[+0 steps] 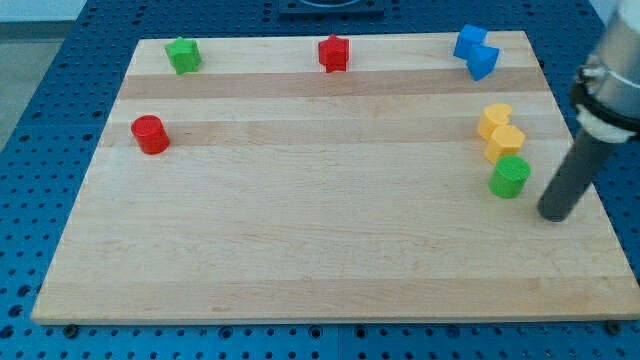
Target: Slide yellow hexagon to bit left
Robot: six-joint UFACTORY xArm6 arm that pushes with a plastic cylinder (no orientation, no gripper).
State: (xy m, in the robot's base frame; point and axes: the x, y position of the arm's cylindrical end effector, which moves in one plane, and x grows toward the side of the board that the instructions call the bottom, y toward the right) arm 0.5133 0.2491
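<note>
Seven blocks on wooden tabletop (320, 270): 2 yellow, 2 green, 2 red, plus one blue piece that may be two joined – can't tell

Yellow hexagon (505, 140) at view's right, roughly mid-height of board; flat face up, no clear long axis, facing not readable at this size. Touching second yellow block (493, 120) just above and a bit left of it, rounded/heart-like outline, exact shape unclear. The pair forms a short diagonal row running upper-left to lower-right

Green cylinder-ish block (510, 177) right below yellow hexagon, touching or nearly so – can't tell which. Blue block (476, 50) at top right corner, well apart from yellows. Red star-like block (333, 53) top centre. Green block (183, 55) top left, shape irregular. Red cylinder (150, 134) at far left, mid-height

My tip (555, 214) at view's right, low on board, just right of and slightly below green cylinder-ish block, apart from it. Lower-right of yellow hexagon, not touching. Rod tilted, rising to upper right toward grey arm body (610, 90) at frame edge

No jaws on this rig – rod only, so spread/pressed state n/a

To view's left of yellow hexagon: bare wood. Around tabletop: blue perforated base (40, 150)
</note>
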